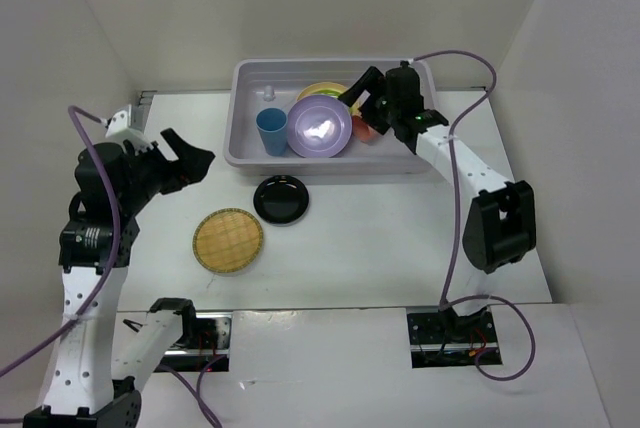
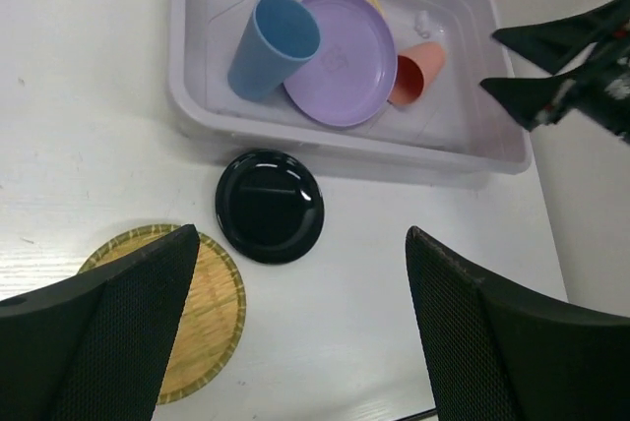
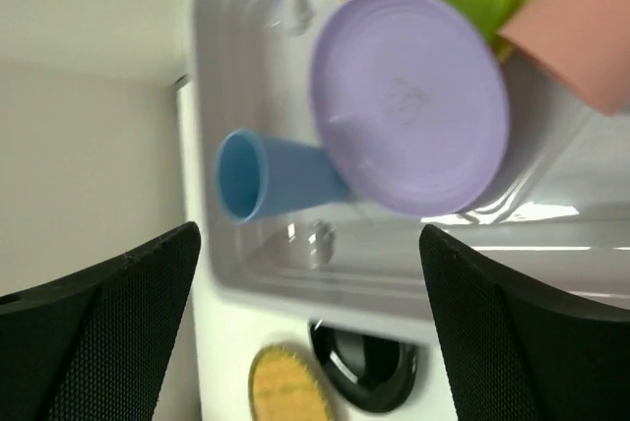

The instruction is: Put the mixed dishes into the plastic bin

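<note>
The plastic bin (image 1: 243, 151) stands at the back of the table. It holds a blue cup (image 1: 271, 131), a lavender plate (image 1: 320, 128), a lime green plate on a pale yellow one (image 1: 322, 92) and a salmon-red cup (image 1: 364, 132). The glossy black plate (image 1: 281, 198) and the tan woven plate (image 1: 228, 240) lie on the table in front of the bin. My right gripper (image 1: 355, 106) is open and empty over the bin's right part. My left gripper (image 1: 190, 150) is open and empty above the table, left of the bin. The left wrist view shows the black plate (image 2: 270, 206) and the woven plate (image 2: 212, 313) below it.
White walls close in the table at the left, back and right. The right arm's purple cable (image 1: 460, 56) loops past the bin's right end. A small white fitting (image 1: 268, 93) sits inside the bin at its back left.
</note>
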